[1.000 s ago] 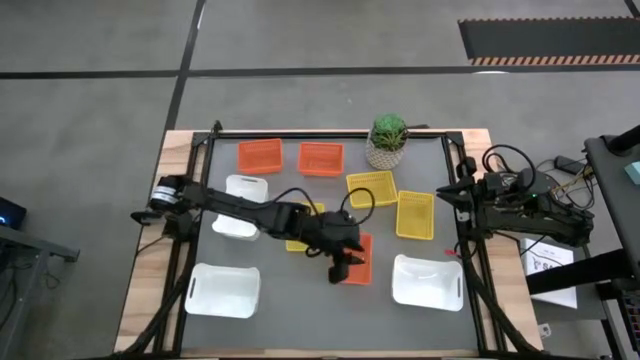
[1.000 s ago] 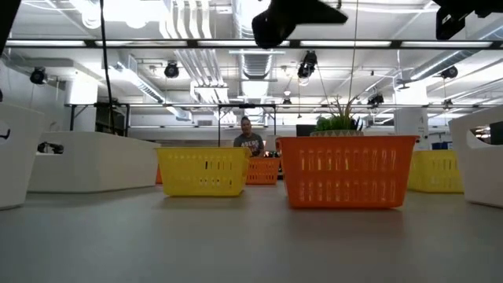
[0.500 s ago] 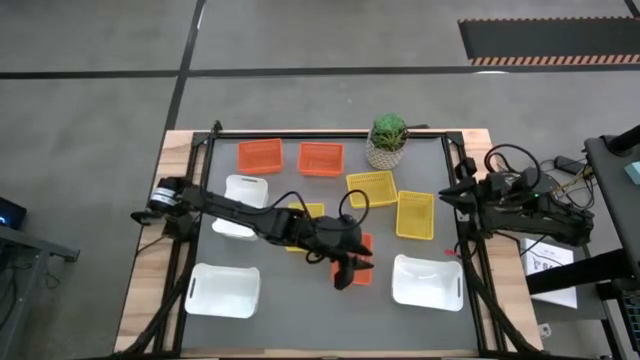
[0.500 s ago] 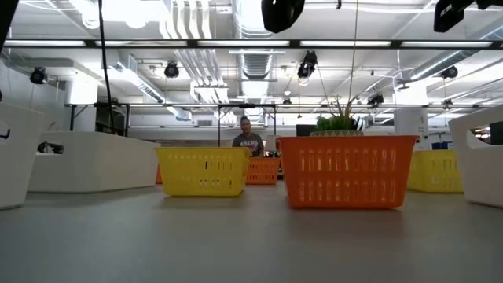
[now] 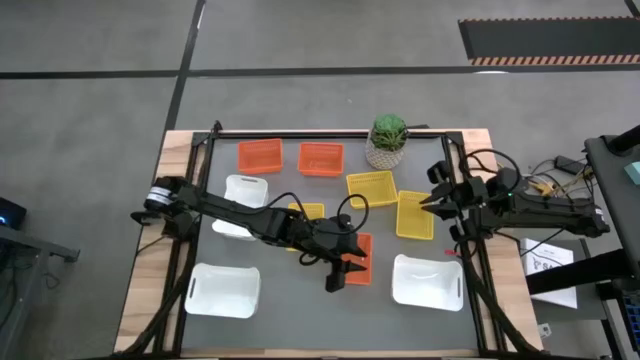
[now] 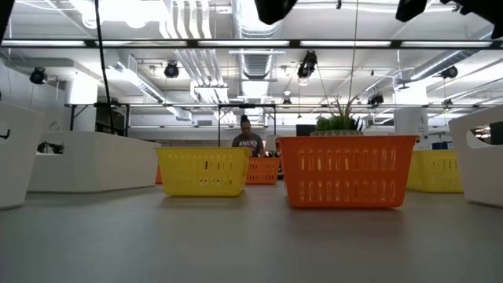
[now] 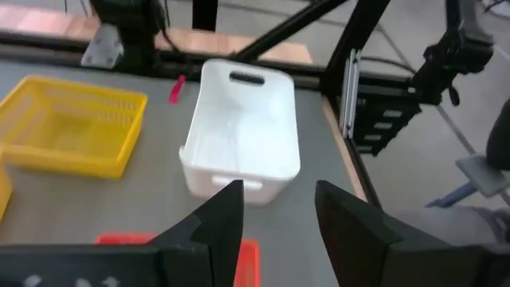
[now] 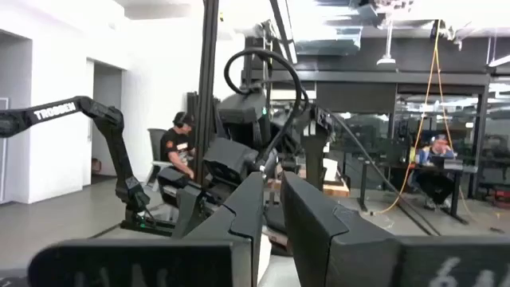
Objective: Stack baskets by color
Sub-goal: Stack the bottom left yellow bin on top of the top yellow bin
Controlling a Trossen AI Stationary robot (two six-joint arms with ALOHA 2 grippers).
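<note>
So I've got the left gripper (image 5: 341,275) partly open, hovering over the orange basket (image 5: 356,260) at lower-center of the high view, lined up to grab it w/ nothing held, while the right gripper (image 5: 432,193), fingers pressed together, waits mid-right by the yellow baskets (image 5: 414,214).

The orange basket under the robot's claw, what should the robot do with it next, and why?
Probably lower the left gripper and close it on the rim of the orange basket. Its fingers stand open well above that basket, holding nothing. The two other orange baskets sit at the table's far edge, so this one would need carrying there to stack.
</note>
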